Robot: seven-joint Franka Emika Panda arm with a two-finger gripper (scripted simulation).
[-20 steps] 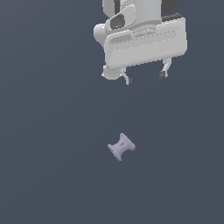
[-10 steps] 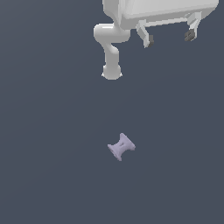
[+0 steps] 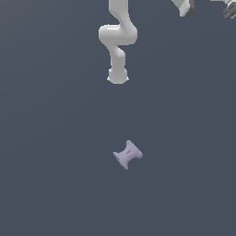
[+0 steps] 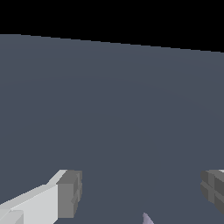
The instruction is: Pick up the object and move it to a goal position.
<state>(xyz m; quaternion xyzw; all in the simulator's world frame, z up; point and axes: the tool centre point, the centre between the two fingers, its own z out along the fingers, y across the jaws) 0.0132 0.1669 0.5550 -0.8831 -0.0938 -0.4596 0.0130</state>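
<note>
Object [image 3: 127, 155] lies alone on grey floor [image 3: 55, 175], pincer [image 4: 140, 192] spread wide, well apart, holding nothing

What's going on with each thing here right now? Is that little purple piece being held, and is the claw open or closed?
Lavender spool: lying on the dark floor, not held, nothing touching it.
Gripper: jaws open with a wide gap, empty, far from the spool near the exterior view's top right corner.
Robot arm: bent above the spool in the exterior view, well apart from it.
</note>
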